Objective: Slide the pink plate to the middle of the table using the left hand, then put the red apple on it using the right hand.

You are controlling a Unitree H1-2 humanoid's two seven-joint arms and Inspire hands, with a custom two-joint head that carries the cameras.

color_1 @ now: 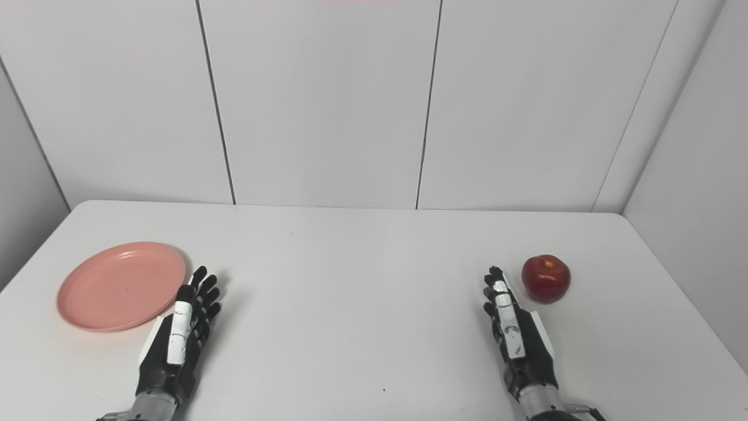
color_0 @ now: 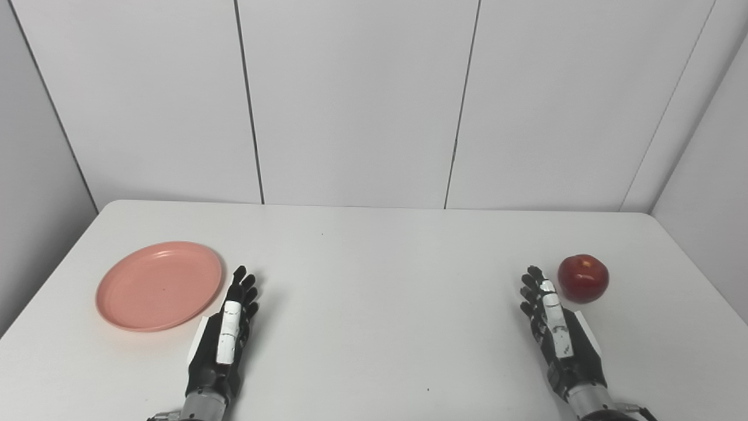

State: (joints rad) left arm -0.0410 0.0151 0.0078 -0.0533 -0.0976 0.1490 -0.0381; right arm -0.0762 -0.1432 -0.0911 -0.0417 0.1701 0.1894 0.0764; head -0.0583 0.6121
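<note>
A pink plate (color_0: 159, 285) lies flat on the left side of the white table (color_0: 380, 280). Just right of its rim, my left hand (color_0: 225, 333) rests edge-on with its fingers stretched forward, open and holding nothing. A red apple (color_0: 582, 278) stands on the right side of the table. My right hand (color_0: 555, 327) is a little to the left of the apple and nearer to me, also open with straight fingers, apart from the fruit.
Grey wall panels (color_0: 350, 99) rise right behind the table's far edge. The table's left edge runs close past the plate, and its right edge lies beyond the apple.
</note>
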